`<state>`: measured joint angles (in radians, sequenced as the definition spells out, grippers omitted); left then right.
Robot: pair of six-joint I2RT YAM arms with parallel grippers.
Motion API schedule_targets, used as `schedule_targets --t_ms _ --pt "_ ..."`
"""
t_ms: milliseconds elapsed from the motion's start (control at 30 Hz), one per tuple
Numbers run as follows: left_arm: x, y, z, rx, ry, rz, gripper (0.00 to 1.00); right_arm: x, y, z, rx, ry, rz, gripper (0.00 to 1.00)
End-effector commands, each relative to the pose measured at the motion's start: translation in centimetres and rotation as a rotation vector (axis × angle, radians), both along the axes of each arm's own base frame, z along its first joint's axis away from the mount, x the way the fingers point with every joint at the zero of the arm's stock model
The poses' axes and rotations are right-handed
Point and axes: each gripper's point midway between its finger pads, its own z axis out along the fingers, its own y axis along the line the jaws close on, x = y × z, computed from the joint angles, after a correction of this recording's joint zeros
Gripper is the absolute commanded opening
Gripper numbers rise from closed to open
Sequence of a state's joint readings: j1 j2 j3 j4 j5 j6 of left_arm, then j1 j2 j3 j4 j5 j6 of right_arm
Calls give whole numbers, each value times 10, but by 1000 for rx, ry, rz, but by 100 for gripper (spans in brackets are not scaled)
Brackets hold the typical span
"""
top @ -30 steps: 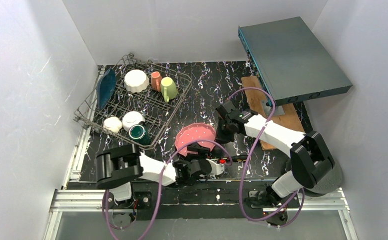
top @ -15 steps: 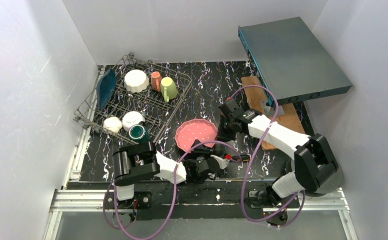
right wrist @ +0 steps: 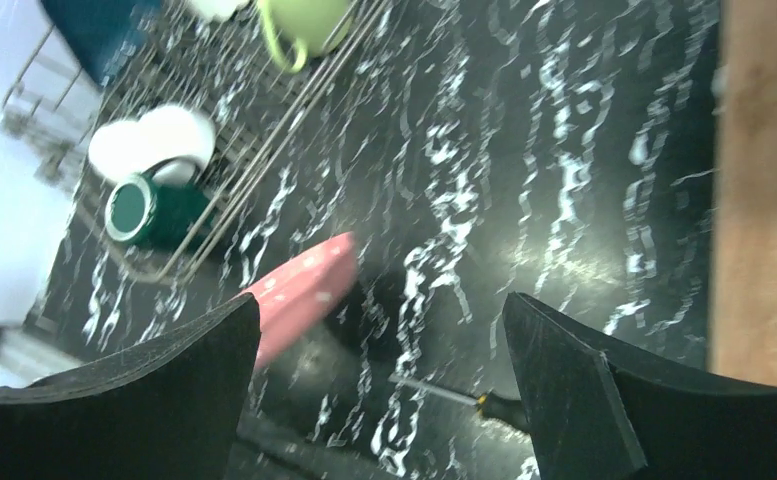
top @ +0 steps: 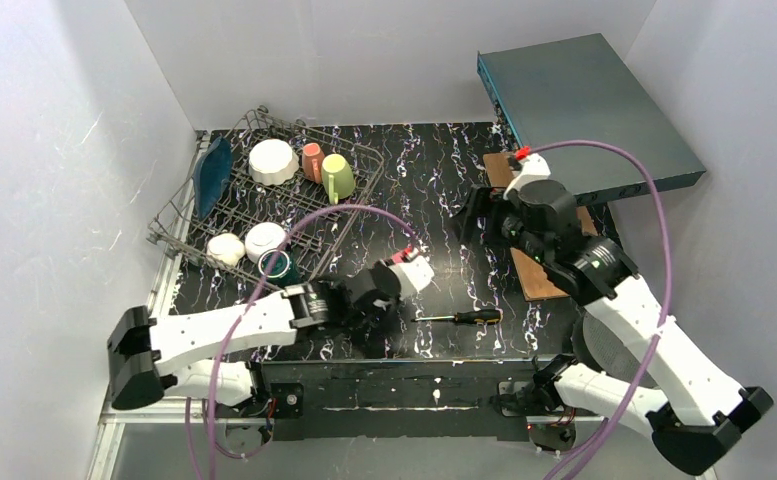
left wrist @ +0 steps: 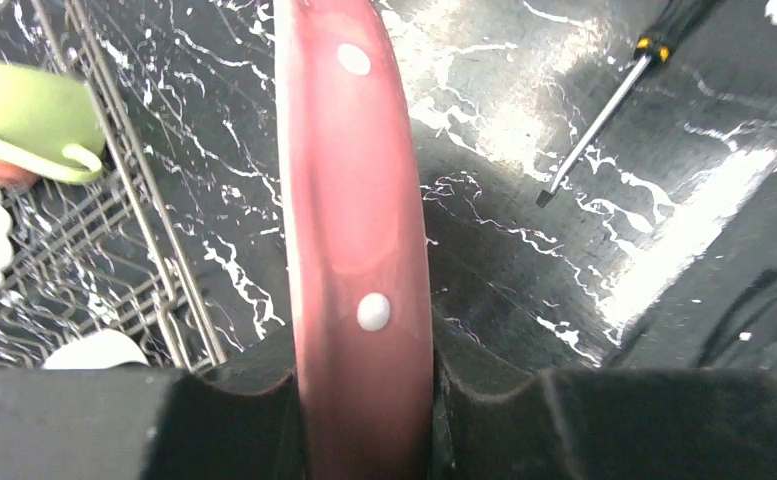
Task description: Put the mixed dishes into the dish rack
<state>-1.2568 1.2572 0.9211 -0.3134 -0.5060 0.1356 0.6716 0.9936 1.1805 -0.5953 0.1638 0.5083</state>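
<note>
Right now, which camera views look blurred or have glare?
Right wrist view: motion-blurred, pink dotted plate and screwdriver smeared. Left wrist view: sharp, with white glare on the black marbled table. Top external view: crisp, evenly lit.

Both arms share one build: the left arm [top: 214,332] and the right arm [top: 654,330] have glossy white link shells joined by chunky black joint housings. A thin purple cable [top: 349,208] loops off the left arm, and a second purple cable [top: 661,220] runs off the right one. Each wrist carries a white block with a small red tip [top: 522,153]. The left gripper [left wrist: 362,400] has matte black fingers [left wrist: 214,425]. The right gripper [right wrist: 382,320] has black, wedge-shaped fingers [right wrist: 574,390] with bevelled edges.
</note>
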Motion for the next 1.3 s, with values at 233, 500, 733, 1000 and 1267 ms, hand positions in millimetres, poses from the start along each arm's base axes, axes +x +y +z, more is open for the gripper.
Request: schedule_targets --t_ms 233,500,733,1000,1267 --pt "37 58 162 -484 28 159 0 4 -40 -19 -72 -83 -139 98" --pt "98 108 206 -567 -9 238 0 3 -19 -33 -73 11 -57 98" --pt "144 135 196 -647 87 278 0 7 -13 -30 -93 33 -42 98" --pt "161 136 161 -635 119 250 0 12 -1 -33 -100 83 -13 98" --pt "170 143 125 -580 69 247 0 16 9 -27 -95 105 8 98"
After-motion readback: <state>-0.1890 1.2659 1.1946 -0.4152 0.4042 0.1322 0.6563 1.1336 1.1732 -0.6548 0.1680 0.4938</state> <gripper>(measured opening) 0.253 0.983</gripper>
